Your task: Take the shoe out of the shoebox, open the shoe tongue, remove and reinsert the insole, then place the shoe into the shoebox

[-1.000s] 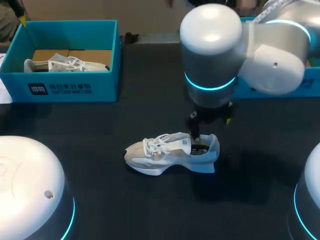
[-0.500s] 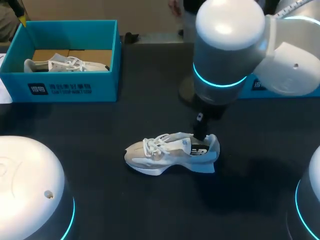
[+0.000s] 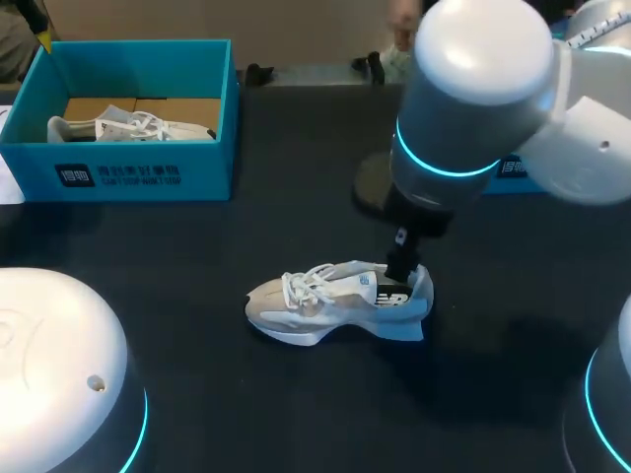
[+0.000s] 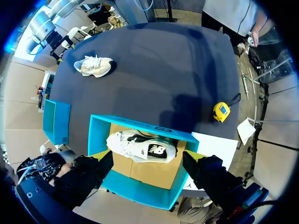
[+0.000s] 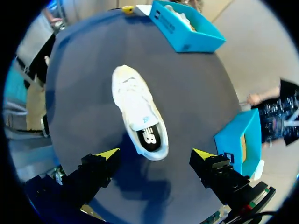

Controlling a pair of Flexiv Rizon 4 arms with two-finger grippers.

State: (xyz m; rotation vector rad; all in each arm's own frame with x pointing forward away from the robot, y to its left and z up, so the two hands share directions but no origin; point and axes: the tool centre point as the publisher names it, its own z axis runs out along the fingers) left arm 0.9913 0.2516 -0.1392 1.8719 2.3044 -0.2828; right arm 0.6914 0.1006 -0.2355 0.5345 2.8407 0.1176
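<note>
White shoe (image 3: 335, 301) on the dark table (image 3: 197, 394), below a wide-spread right gripper (image 5: 155, 155).
In the head view the laced shoe with its chunky wedge sole stands at centre frame, toe pointing left, its black insole (image 5: 149, 136) showing in the opening. Neither yellow-tipped finger touches it. The open teal cardboard shoebox (image 3: 138, 175) at upper left holds a second white shoe (image 3: 128, 128) on its brown floor. The left gripper (image 4: 145, 153) hangs above that box, fingers apart and holding nothing.
</note>
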